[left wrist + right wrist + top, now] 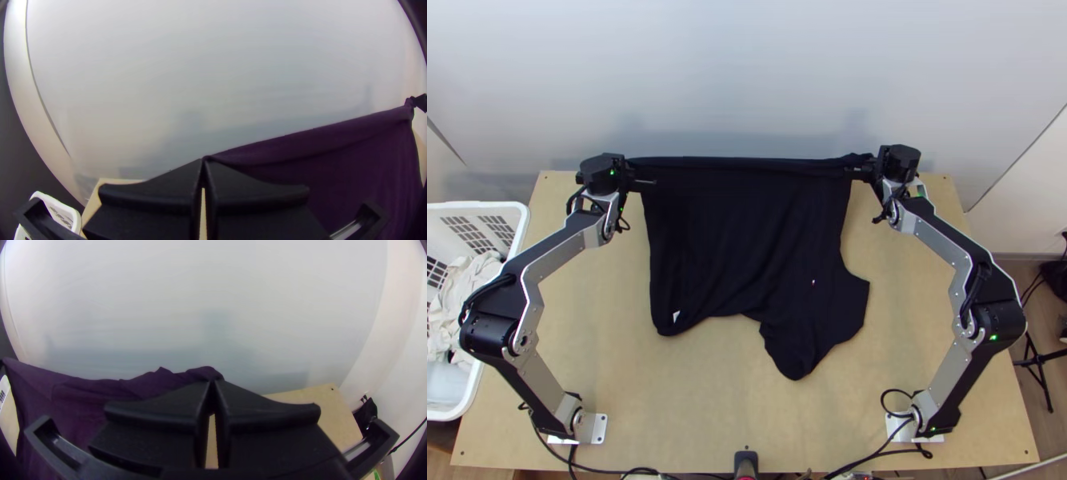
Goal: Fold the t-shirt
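Note:
The dark t-shirt (747,232) hangs by its top edge between the two grippers, and its lower part lies uneven on the table. At one upper corner my left gripper (637,171) is shut on the cloth; my right gripper (863,170) is shut on the opposite upper corner. In the left wrist view the t-shirt (356,151) runs from the fingertips of my left gripper (203,161) toward the other arm's gripper. In the right wrist view the t-shirt (102,395) is pinched at the tips of my right gripper (214,383). The top edge is stretched fairly straight.
A white laundry basket (521,228) with light cloth stands beyond the table's left edge. The wooden table (691,400) shows bare around the shirt. A pale wall stands behind the far edge. Cables lie along the near edge, and a black stand is on the floor at right.

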